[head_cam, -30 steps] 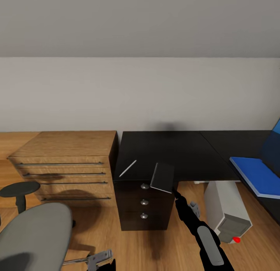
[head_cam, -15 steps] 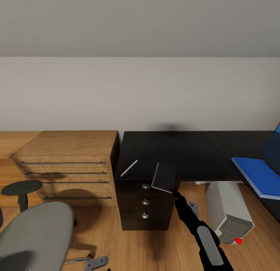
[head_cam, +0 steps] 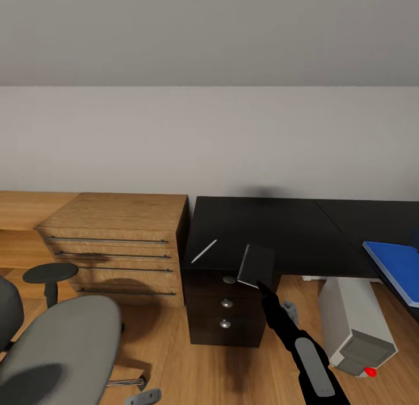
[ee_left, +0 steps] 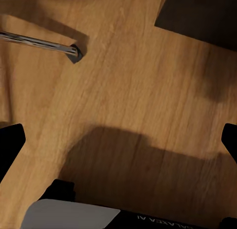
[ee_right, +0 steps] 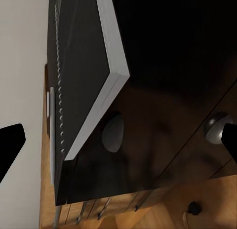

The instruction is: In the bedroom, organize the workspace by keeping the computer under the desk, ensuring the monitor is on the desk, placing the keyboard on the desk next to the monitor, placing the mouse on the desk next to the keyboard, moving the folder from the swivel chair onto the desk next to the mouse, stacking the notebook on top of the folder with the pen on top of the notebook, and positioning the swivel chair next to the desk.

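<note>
You've got the right end effector (head_cam: 260, 286) reaching to the front edge of the glossy black worktop (head_cam: 291, 230), right at the near corner of the small thin dark grey notebook (head_cam: 256, 265). The notebook lies flat, its near edge sticking out past the front edge above the black drawers with silver knobs (head_cam: 226, 304), and from the right wrist you see its white page block (ee_right: 106, 86) edge-on over the drawer front. It isn't pinched at that corner; the fingers are spread wide open with the corner free between them. The left end effector (ee_left: 118, 140) is spread wide, hanging over bare wooden floor (ee_left: 128, 81). The thin silvery-white pen (head_cam: 204, 251) lies loose on the worktop just beside the notebook. The flat bright blue folder (head_cam: 397, 266) waits well apart on the worktop's right wing, with the light grey tower computer (head_cam: 355, 326) below it and the grey padded swivel chair (head_cam: 64, 347) near your left. That notebook should be light but floppy, so take hold along the spine edge and keep it level; a corner grip could let it swing or slip.
</note>
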Robot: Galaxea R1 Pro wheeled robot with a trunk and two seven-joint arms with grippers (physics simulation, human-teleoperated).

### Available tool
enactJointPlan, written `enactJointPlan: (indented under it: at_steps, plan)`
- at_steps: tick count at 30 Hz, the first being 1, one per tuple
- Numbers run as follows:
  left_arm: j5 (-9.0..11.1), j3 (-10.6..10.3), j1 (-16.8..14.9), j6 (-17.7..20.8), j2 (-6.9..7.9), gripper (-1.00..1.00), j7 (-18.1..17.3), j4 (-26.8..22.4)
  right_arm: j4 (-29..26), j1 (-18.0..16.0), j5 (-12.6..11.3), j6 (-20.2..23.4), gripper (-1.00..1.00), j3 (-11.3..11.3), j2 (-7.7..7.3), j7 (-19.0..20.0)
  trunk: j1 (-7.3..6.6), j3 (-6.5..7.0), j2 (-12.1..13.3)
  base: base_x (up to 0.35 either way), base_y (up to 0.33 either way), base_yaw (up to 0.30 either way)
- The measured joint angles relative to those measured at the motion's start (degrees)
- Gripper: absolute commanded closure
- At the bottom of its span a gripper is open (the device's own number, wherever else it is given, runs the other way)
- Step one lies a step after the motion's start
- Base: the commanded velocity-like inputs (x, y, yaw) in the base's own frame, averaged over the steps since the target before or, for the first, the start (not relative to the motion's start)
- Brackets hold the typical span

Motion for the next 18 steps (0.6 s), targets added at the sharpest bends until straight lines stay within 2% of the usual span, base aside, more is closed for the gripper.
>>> enactJointPlan:
  at_steps: [11, 18]
  plan:
    - [0.0, -0.2, 0.0, -0.5, -0.38, -1.00, 0.0, 0.3, 1.0, 0.0, 0.1, -0.2, -1.00, -0.2, 0.16, 1.3, 0.00, 0.00, 0.0, 0.000, 0.000, 0.003]
    - [0.0, -0.2, 0.0, -0.5, -0.29, -1.00, 0.1, 0.3, 1.1, 0.0, 0.0, -0.2, -1.00, -0.2, -0.11, 0.4, 0.00, 0.00, 0.0, 0.000, 0.000, 0.000]
